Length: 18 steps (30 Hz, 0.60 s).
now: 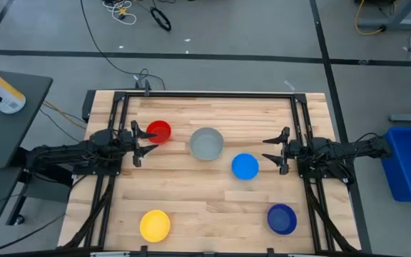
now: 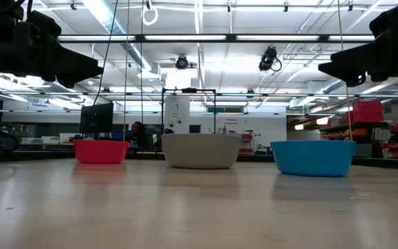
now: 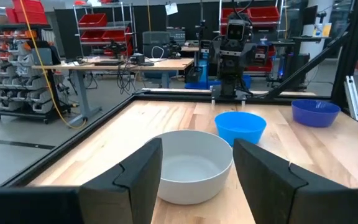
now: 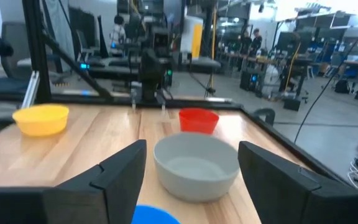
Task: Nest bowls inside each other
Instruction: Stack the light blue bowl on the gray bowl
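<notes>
Several bowls rest on their bases on the wooden table, each apart from the others: a red bowl (image 1: 159, 131) at far left, a grey bowl (image 1: 207, 143) in the middle, a light blue bowl (image 1: 245, 166) right of it, a yellow bowl (image 1: 155, 225) near left, a dark blue bowl (image 1: 282, 218) near right. My left gripper (image 1: 140, 143) hovers open above the table's left side, just beside the red bowl, pointing level toward the grey bowl (image 3: 188, 165). My right gripper (image 1: 276, 150) hovers open at the right side, pointing level toward the grey bowl (image 4: 196, 166).
A black metal frame (image 1: 209, 96) borders the table's far, left and right sides. A blue bin (image 1: 409, 161) stands on the floor to the right. Bare wood lies between the bowls and along the near edge.
</notes>
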Motion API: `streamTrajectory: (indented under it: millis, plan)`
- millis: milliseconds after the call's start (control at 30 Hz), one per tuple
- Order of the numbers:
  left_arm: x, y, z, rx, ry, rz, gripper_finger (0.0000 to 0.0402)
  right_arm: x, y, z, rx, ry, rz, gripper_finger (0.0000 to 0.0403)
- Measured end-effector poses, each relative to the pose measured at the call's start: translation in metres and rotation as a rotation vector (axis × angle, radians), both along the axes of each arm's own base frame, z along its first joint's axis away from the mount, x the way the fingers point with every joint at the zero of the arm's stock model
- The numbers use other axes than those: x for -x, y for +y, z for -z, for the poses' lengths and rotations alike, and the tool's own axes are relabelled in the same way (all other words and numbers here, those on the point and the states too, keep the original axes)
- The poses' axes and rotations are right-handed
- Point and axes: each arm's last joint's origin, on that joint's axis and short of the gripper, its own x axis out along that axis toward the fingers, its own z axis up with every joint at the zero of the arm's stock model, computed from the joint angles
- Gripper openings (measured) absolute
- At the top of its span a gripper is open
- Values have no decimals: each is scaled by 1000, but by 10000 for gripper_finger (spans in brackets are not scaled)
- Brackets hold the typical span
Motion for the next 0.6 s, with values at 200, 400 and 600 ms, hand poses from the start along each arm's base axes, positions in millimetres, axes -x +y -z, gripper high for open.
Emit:
streamTrajectory:
  millis: [200, 400, 600]
  plan:
    - [0, 0, 0, 64, -15, 7, 206, 0, 0, -2, -12, -24, 1, 260]
    - [0, -1, 0, 102, -21, 54, 206, 0, -4, 1, -125, -7, 130, 239]
    - [0, -1, 0, 169, -35, 31, 206, -2, -5, 9, -169, 60, 181, 187]
